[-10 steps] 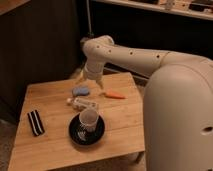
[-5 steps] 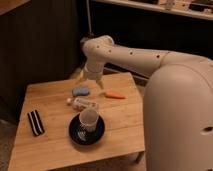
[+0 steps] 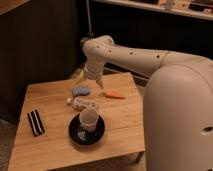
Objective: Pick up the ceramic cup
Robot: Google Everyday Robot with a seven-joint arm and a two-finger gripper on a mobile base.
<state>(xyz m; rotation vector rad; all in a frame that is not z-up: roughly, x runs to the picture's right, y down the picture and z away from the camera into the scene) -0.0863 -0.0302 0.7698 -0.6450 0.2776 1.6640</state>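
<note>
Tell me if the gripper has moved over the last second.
No. The gripper hangs at the same spot over the far edge of the table, just behind the blue object, away from the ceramic cup.

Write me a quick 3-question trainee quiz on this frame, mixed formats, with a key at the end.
1. True or false: the ceramic cup stands upright on the black plate.
2. The gripper is: A) shut on the cup. B) over the far side of the table, jaws open. C) touching the plate.
3. What lies on its side on the table just behind the plate?

Key: 1 true. 2 B. 3 the clear bottle.
</note>
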